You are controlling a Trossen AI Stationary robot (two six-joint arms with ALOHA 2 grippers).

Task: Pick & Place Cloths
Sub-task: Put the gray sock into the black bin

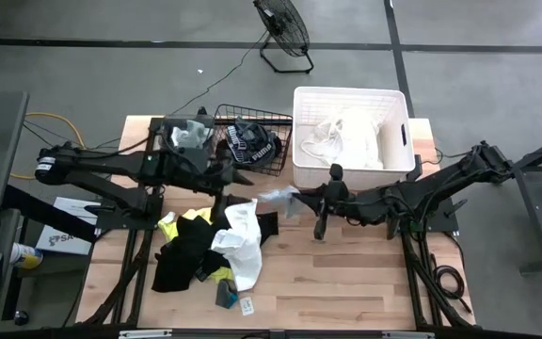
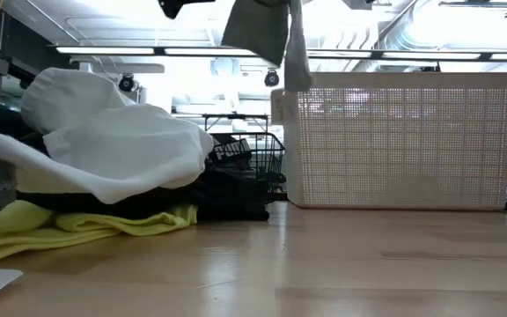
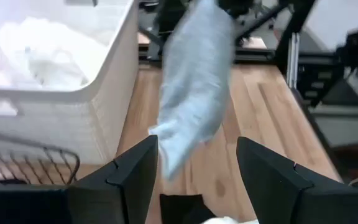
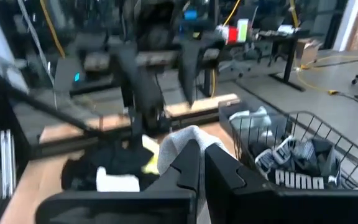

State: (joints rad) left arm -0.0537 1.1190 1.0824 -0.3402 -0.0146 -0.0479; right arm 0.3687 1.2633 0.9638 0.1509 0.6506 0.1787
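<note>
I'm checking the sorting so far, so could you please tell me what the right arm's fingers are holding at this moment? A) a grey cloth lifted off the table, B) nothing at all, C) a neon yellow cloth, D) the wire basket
A: the right gripper is shut on a grey cloth, which hangs in the air beside the tub, clear of the cloth pile.

The tub [image 1: 350, 99] is white with a fine grid pattern on its walls, and white cloths [image 1: 346, 139] lie in it. Beside the tub, the wire basket [image 1: 252, 118] is black and holds a black garment with white lettering [image 1: 253, 143]. The hanging cloth [image 3: 194, 81] near the tub is pale grey. The pile [image 1: 205, 250] is black, white and neon yellow on the light wooden table [image 1: 346, 282].
</note>
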